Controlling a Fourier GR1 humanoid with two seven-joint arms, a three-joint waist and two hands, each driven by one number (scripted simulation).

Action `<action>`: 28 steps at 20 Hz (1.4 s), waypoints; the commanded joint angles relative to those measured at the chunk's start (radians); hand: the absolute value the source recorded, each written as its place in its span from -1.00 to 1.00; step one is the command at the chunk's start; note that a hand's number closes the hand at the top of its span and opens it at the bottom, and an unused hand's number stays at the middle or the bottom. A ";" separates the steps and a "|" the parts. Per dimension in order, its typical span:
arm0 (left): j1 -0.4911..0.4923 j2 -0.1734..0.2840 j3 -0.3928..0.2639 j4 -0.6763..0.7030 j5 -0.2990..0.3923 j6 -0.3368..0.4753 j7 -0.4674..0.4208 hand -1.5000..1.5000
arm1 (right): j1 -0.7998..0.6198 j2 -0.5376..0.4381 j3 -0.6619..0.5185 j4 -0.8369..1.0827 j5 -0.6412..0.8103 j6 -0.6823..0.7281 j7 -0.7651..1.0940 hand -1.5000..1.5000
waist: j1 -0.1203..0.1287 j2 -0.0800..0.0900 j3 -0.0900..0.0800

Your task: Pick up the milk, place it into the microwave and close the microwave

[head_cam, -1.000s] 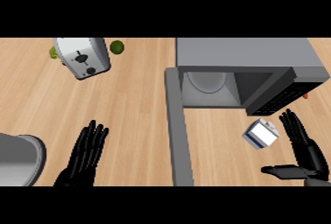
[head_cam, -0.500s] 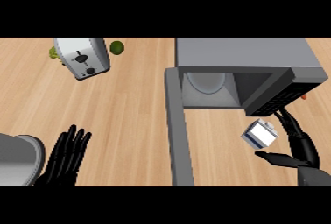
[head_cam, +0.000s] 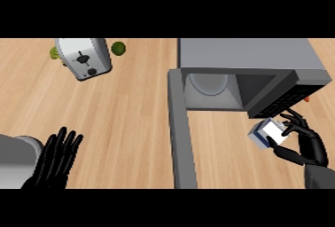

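Right hand (head_cam: 306,144) now curled round milk (head_cam: 267,134) (earlier beside).

One microwave (head_cam: 252,57), one milk carton (head_cam: 267,134), one toaster (head_cam: 83,56) and two green fruits (head_cam: 118,48) are counted on the counter (head_cam: 124,115). One grey pot (head_cam: 16,155) and two hands (head_cam: 59,155) are shown.

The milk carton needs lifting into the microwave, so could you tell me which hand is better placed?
Right. The right hand curls against the milk carton beside the open microwave; the left hand rests open across the counter.
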 commanded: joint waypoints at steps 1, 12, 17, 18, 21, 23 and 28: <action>-0.018 0.008 0.030 0.028 0.005 -0.013 -0.014 -1.00 | -0.062 0.056 0.032 0.088 0.060 -0.116 -0.066 1.00 | 0.020 0.019 0.018; 0.051 0.044 0.075 0.047 0.049 -0.093 -0.059 -1.00 | -0.051 0.227 0.017 -0.015 0.037 -0.308 0.001 1.00 | 0.011 0.012 0.015; 0.029 0.034 0.098 0.008 0.068 -0.060 -0.003 -1.00 | -0.044 0.280 0.054 -0.063 0.022 -0.231 -0.004 1.00 | -0.001 0.009 0.015; 0.023 0.040 0.125 0.078 0.089 -0.104 -0.060 -1.00 | -0.025 0.284 0.051 -0.063 0.010 -0.211 -0.036 1.00 | -0.003 0.010 0.015; 0.042 0.051 0.130 0.042 0.091 -0.115 -0.043 -1.00 | -0.050 0.343 0.072 -0.104 0.004 -0.247 0.000 1.00 | -0.002 0.009 0.015; 0.019 0.056 0.155 0.018 0.120 -0.097 0.013 -1.00 | 0.019 0.350 0.141 -0.196 -0.015 -0.239 0.025 1.00 | -0.015 0.004 0.014; 0.032 0.034 0.144 0.035 0.078 -0.093 -0.003 -1.00 | 0.001 0.352 0.246 -0.359 -0.068 -0.328 0.186 1.00 | -0.016 0.003 0.013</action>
